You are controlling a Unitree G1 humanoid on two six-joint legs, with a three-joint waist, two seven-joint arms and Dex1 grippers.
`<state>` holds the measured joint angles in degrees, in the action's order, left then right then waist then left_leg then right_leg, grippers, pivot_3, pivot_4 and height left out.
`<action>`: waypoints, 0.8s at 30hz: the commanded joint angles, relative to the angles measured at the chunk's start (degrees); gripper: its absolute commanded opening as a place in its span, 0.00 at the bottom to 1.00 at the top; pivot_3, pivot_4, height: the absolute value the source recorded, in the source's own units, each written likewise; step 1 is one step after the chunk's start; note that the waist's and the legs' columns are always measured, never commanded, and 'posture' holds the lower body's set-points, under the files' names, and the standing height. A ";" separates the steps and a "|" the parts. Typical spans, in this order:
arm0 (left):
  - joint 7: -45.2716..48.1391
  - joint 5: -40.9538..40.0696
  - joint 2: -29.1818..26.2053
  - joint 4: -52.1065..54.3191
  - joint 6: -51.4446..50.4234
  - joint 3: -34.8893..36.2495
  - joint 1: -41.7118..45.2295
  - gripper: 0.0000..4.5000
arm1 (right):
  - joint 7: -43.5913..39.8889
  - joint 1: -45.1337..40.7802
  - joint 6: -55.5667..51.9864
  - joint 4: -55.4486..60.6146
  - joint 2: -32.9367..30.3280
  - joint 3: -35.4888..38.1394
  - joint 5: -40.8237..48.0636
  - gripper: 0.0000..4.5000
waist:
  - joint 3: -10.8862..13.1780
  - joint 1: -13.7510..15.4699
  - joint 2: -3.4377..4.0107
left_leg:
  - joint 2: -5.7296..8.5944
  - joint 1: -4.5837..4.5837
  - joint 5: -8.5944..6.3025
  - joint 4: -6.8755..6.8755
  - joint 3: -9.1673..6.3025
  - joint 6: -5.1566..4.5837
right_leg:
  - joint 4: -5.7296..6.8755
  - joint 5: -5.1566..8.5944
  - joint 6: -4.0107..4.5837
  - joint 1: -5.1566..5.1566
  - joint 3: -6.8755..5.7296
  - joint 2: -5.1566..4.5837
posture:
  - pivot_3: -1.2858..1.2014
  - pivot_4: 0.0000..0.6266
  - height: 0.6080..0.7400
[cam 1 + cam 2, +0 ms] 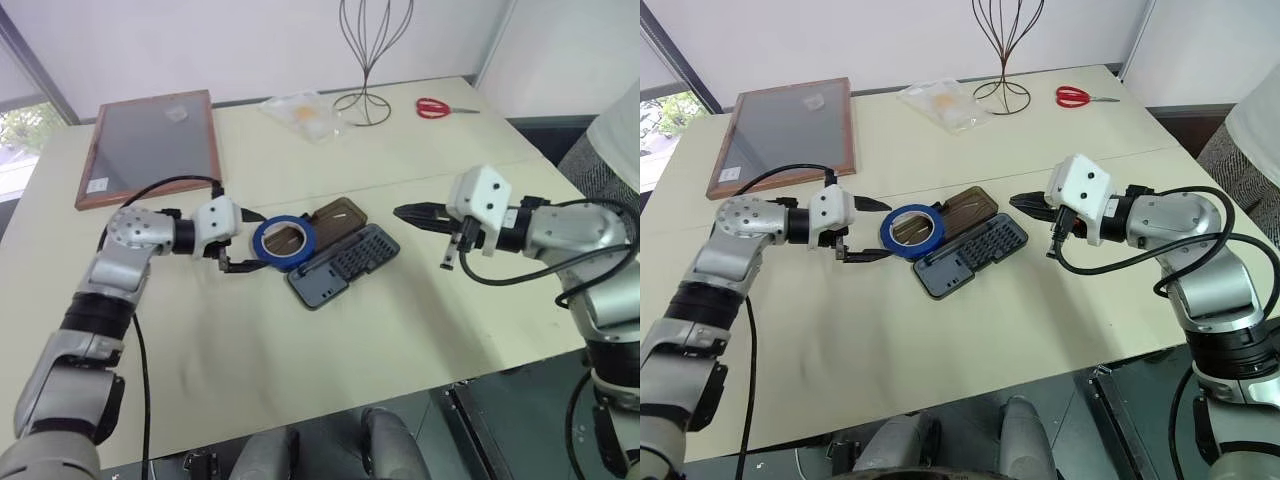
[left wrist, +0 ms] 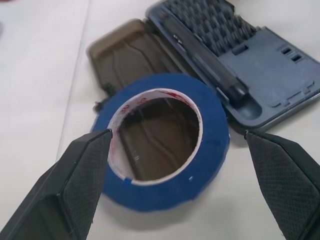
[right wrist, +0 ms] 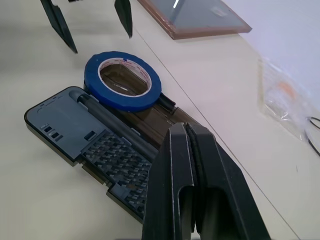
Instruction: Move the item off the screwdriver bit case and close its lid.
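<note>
1. The screwdriver bit case (image 1: 343, 266) lies open on the table (image 1: 420, 330), rows of small bits seated in its grey tray; the lid (image 1: 338, 217) is folded flat behind it.
2. The blue tape ring (image 1: 284, 240) rests on the lid's near end, overhanging onto the table.
3. The left gripper (image 1: 240, 241) is held low, just beside the ring, fingers spread wide and grasping nothing.
4. The right gripper (image 1: 408, 213) hovers beside the case, fingers pressed together, empty.
5. In the left wrist view, the lid's ribbed surface is seen through the ring's hollow.
6. Farther back lie a wooden-framed panel (image 1: 150, 145) and red scissors (image 1: 436, 108).
</note>
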<state>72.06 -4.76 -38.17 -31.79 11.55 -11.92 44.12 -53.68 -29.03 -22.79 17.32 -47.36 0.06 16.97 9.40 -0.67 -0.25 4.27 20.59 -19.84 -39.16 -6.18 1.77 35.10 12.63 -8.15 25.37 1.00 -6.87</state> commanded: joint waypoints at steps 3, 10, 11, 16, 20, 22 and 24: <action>1.76 4.80 1.27 -10.78 8.41 -1.99 5.43 0.98 | 1.32 0.41 -0.30 3.49 -0.22 1.52 0.18 0.00 | 0.00 -0.18 0.00 | 0.00 0.00 0.00 0.01 0.01 0.00 | 0.01 0.00 0.00 0.01 -0.01 0.00 | 0.52 0.24 1.00; 3.60 6.65 3.31 -18.46 12.70 -2.54 9.05 0.98 | 2.60 1.15 -0.78 4.52 -0.20 1.73 0.19 0.00 | 0.00 -0.07 -0.01 | 0.00 0.01 0.00 -0.01 0.01 -0.01 | 0.04 0.00 -0.01 0.00 -0.02 0.00 | 0.52 0.24 1.00; 3.68 6.79 3.48 -19.06 13.05 -2.50 9.29 0.98 | 2.71 1.27 -0.85 4.71 -0.24 1.77 0.26 0.00 | 0.00 -0.09 -0.01 | 0.00 0.02 0.00 -0.02 0.00 -0.01 | 0.04 0.00 -0.01 0.00 -0.02 0.00 | 0.52 0.24 1.00; 3.84 8.42 4.27 -22.01 14.09 -2.91 10.29 0.93 | 3.29 1.18 -1.11 4.95 -0.18 1.69 0.25 0.00 | 0.00 -0.13 -0.01 | 0.01 0.01 0.00 -0.03 0.00 -0.01 | 0.07 -0.01 -0.01 -0.01 -0.02 0.00 | 0.52 0.24 1.00; 4.18 9.41 4.22 -22.94 14.57 -3.07 10.51 0.58 | 3.59 0.85 -1.06 4.74 0.00 1.43 0.12 0.00 | 0.00 -0.14 -0.01 | 0.00 0.01 0.00 -0.03 -0.01 -0.01 | 0.10 -0.01 -0.01 0.00 -0.03 0.00 | 0.52 0.24 1.00; 4.81 9.50 4.17 -23.00 14.56 -3.06 10.49 0.38 | 3.72 0.78 -1.13 4.80 0.04 1.37 0.13 0.00 | -0.01 -0.14 0.00 | 0.00 0.00 0.00 -0.03 -0.01 -0.01 | 0.09 -0.01 -0.01 -0.01 -0.03 0.00 | 0.52 0.24 1.00; 5.22 9.67 4.13 -23.01 14.63 -2.88 10.42 0.16 | 3.78 0.89 -1.07 4.82 0.04 1.35 0.12 0.00 | -0.01 -0.13 -0.01 | 0.00 -0.02 0.01 -0.04 0.00 -0.01 | 0.09 -0.01 -0.01 -0.01 -0.03 0.00 | 0.52 0.24 1.00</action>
<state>76.99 4.46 -33.45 -54.47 25.77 -14.97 54.04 -50.37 -27.38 -24.21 20.12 -47.32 0.17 17.00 9.39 -0.80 -0.26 4.27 20.58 -19.83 -39.21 -6.19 1.76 35.19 12.63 -8.16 25.35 0.96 -6.87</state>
